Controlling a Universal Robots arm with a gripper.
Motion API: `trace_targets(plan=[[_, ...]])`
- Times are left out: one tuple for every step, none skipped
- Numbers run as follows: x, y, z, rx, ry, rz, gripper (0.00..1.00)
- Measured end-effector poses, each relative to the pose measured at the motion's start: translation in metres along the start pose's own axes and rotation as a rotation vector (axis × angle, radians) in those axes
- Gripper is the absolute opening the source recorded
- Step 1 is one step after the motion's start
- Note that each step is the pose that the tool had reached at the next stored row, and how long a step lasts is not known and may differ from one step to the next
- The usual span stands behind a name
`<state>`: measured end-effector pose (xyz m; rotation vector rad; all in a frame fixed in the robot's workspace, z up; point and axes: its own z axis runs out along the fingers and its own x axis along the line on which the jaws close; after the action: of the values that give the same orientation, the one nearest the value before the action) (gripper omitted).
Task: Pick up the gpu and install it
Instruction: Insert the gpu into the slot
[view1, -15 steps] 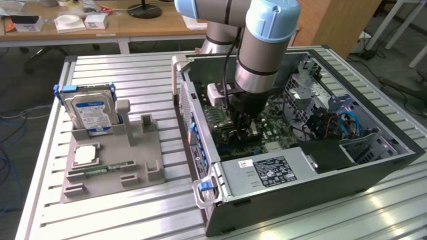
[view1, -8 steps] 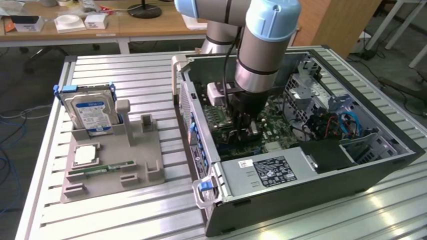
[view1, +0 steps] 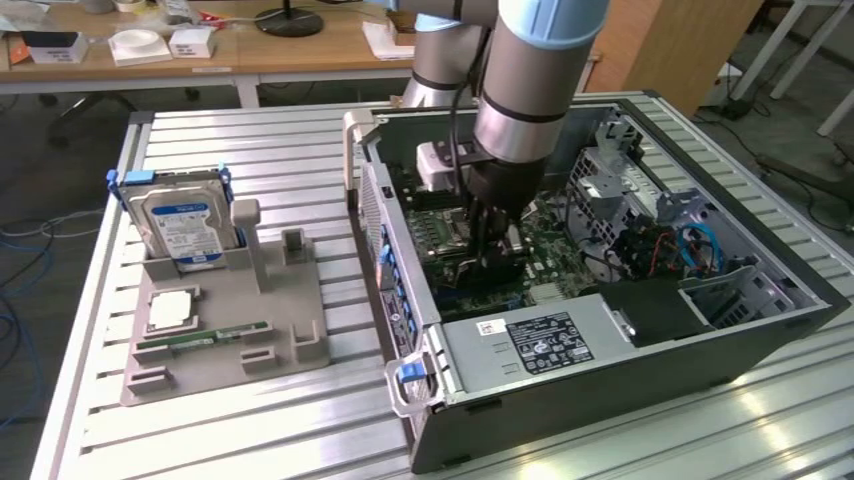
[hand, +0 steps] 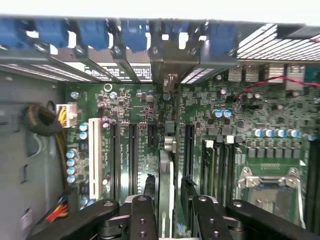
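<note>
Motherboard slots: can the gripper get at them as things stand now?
Probably yes. The case lies open, the gripper is down inside it over the motherboard, open around the gpu standing in its slot, and the long dark slots beside the card look bare, nothing across them.

robotics lab, slatted aluminium workbench (view1: 240, 420), open computer case (view1: 747, 330), wooden desk (view1: 307, 50) behind

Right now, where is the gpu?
The gpu is edge-on between the fingers of the claw, down inside the open computer case on the green motherboard, standing in one of its long dark slots.
</note>
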<state>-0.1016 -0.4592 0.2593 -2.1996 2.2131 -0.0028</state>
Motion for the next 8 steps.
trace_targets(plan=[[-0.0001,0.0000,-0.0045,0.0006,-0.0001,0.000,0.34],[-0.0001,-0.0001,-0.0090,0.0010,0.0000,0.000,0.34],[-0.0002,-0.0002,-0.0128,0.0015,0.0000,0.000,0.34],[-0.0002,-0.0002,-0.0140,0.0022,-0.0001,0.000,0.34],[-0.0002,-0.0002,-0.0140,0.0023,-0.0002,0.000,0.33],[-0.0002,-0.0002,-0.0140,0.0023,-0.0003,0.000,0.33],[-0.0002,-0.0002,-0.0140,0.0023,-0.0002,0.000,0.27],[-0.0002,-0.0002,-0.0140,0.0022,-0.0002,0.000,0.20]])
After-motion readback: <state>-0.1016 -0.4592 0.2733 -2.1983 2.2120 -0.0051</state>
